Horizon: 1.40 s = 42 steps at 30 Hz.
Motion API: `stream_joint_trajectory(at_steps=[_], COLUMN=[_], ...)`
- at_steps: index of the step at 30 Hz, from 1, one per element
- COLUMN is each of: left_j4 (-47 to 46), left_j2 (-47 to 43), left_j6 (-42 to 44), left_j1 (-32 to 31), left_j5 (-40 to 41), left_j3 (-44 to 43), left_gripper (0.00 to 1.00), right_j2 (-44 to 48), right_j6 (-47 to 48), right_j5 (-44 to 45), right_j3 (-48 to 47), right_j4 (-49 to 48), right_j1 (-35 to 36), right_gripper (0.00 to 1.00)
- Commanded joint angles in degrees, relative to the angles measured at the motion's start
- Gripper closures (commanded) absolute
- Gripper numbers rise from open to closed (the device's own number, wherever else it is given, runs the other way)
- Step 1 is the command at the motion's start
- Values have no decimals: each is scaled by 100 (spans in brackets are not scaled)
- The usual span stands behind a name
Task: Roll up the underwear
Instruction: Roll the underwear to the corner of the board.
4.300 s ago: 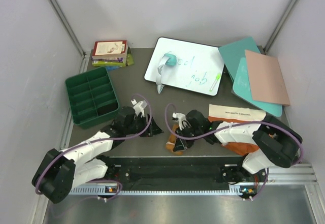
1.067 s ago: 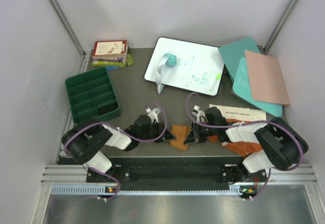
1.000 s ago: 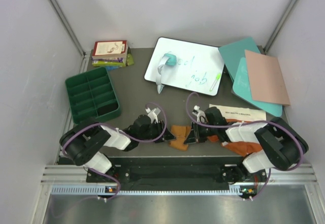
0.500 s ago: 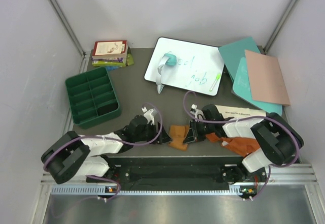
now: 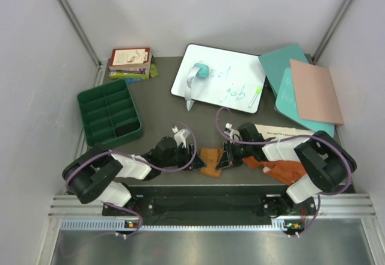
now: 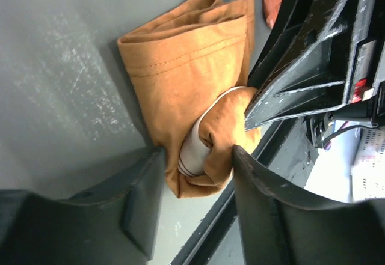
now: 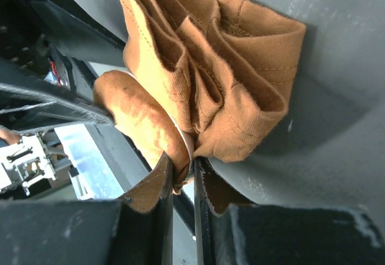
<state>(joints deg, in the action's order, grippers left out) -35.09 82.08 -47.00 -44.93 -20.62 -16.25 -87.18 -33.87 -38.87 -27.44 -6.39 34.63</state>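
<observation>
Grey tabletop (image 5: 159, 106), mustard-tan brief (image 5: 210, 158) at near edge, pinched by right hand (image 7: 182, 170), left hand (image 6: 195, 157) open.

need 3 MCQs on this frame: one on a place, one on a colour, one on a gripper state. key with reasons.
1. Where is the mustard-tan brief?
A) in a tray
B) on a whiteboard
C) on the table, between the left gripper and the right gripper

2. What colour is the second brief, to its right?
A) rust-orange
B) blue
C) white

3. What is the right gripper's state?
A) wide open, empty
B) shut on the mustard-tan brief
C) holding a marker

Key: 1C, the top view shows it lying between both grippers. 2A, the top view shows rust-orange cloth. 3B, the right wrist view shows the fingers pinching its folded edge.
</observation>
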Motion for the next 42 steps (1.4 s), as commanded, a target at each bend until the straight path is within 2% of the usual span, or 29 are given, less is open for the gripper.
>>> stream_joint_trajectory(at_steps=[1,3,6,7,8,9,10,11,13,14,16,17,20,24,28,35,42], left_j4=[-445,-542,-727,-718,-658,-579,-473,-307,387,685,1546,1775,2479,2963,3368,3729,3799], left_j2=[369,466,677,738,756,765,704,652,441,370,195,168,237,492,747,1090,1196], left_j6=[-98,-125,-177,-195,-221,-222,-213,-187,-64,-11,138,200,411,560,692,816,868], left_j1=[10,1,1,10,2,10,10,10,28,45,80,133,256,379,476,704,836], left_j5=[-118,-144,-223,-240,-267,-267,-249,-206,-92,-48,32,15,-222,-600,-741,-970,-1137], left_j3=[245,254,228,210,193,166,149,114,-9,-71,-273,-343,-624,-967,-1222,-1521,-1601], left_gripper=[50,55,77,89,94,98,100,100,100,100,100,100,100,100,100,100,100], right_j2=[-397,-405,-370,-292,-230,-143,-46,207,498,804,1105,1237,1720,2020,1951,1652,994], right_j6=[302,311,319,328,398,459,521,669,802,925,1031,1144,1408,1742,2147,2490,2543], right_j5=[846,803,811,811,828,898,977,1056,1346,1460,1742,1865,2567,3787,4501,5486,5899], right_j3=[2,2,-33,-59,-112,-156,-217,-340,-498,-682,-867,-1042,-1237,-1211,-1010,-587,-473], right_j4=[112,103,164,217,418,559,804,1180,1613,1789,2229,2335,2371,1933,1422,781,683], right_j1=[61,61,61,61,52,61,61,52,61,61,149,227,806,1799,2862,3777,4113], right_gripper=[100,100,100,100,100,98,91,81,74,62,51,42,31,28,27,27,29])
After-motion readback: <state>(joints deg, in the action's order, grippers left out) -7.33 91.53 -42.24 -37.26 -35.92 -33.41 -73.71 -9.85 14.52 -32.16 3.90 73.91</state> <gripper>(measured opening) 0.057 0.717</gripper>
